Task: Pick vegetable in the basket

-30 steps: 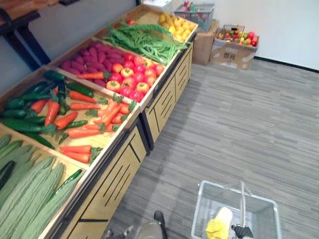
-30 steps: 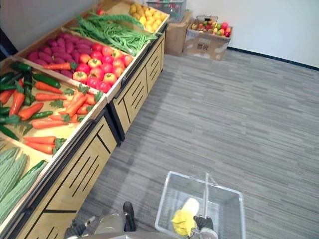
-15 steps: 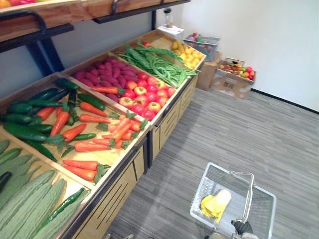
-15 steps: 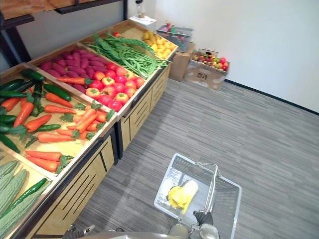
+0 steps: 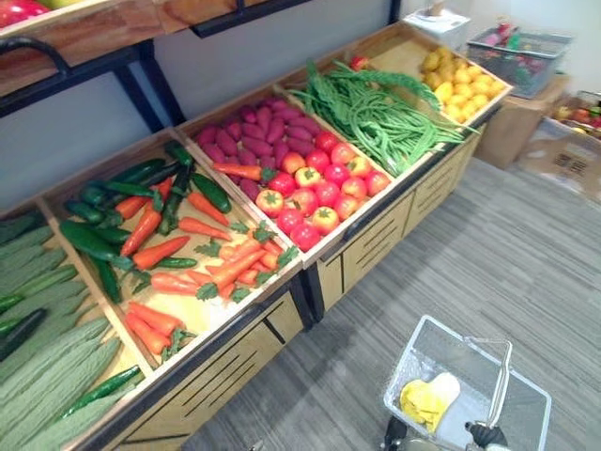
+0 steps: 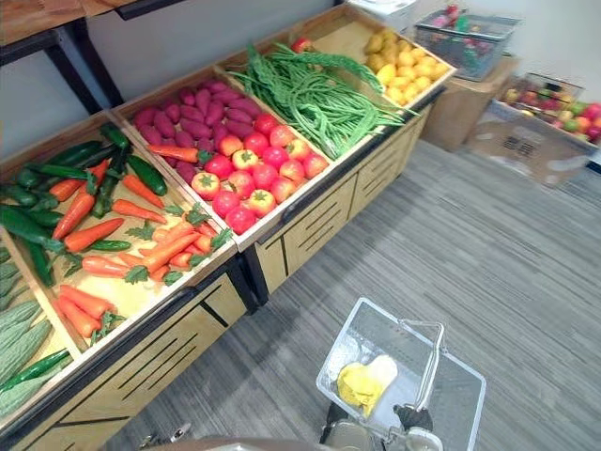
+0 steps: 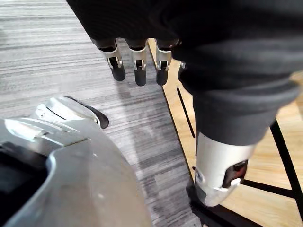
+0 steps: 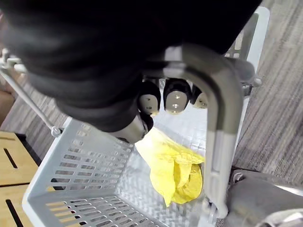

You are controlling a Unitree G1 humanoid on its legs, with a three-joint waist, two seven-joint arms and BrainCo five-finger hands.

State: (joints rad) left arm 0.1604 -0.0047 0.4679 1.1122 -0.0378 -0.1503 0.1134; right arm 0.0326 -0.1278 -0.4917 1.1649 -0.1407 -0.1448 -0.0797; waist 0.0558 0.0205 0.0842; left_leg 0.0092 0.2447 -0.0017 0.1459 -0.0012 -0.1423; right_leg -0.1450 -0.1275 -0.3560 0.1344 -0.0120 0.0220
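Right wrist view showed the right hand (image 8: 176,99) with its fingers curled round the handle (image 8: 220,118) of the grey basket (image 8: 71,165). A yellow vegetable (image 8: 173,168) lay on the basket's bottom. The left hand (image 7: 137,66) hung above the floor (image 7: 57,56) beside the wooden stand (image 7: 246,156), fingers relaxed and holding nothing. In the eye views the basket sat at the robot's right, in front of the stand. The stand's nearest bin held gourds (image 5: 47,376). The next held carrots (image 5: 169,254) and cucumbers (image 5: 89,240), then came tomatoes (image 5: 319,193) with purple roots (image 5: 263,127) behind them. Farther on lay beans (image 5: 385,113) and yellow fruit (image 5: 460,80). Beyond the stand stood a grey crate (image 5: 521,56) and a cardboard box (image 6: 535,141) of fruit.
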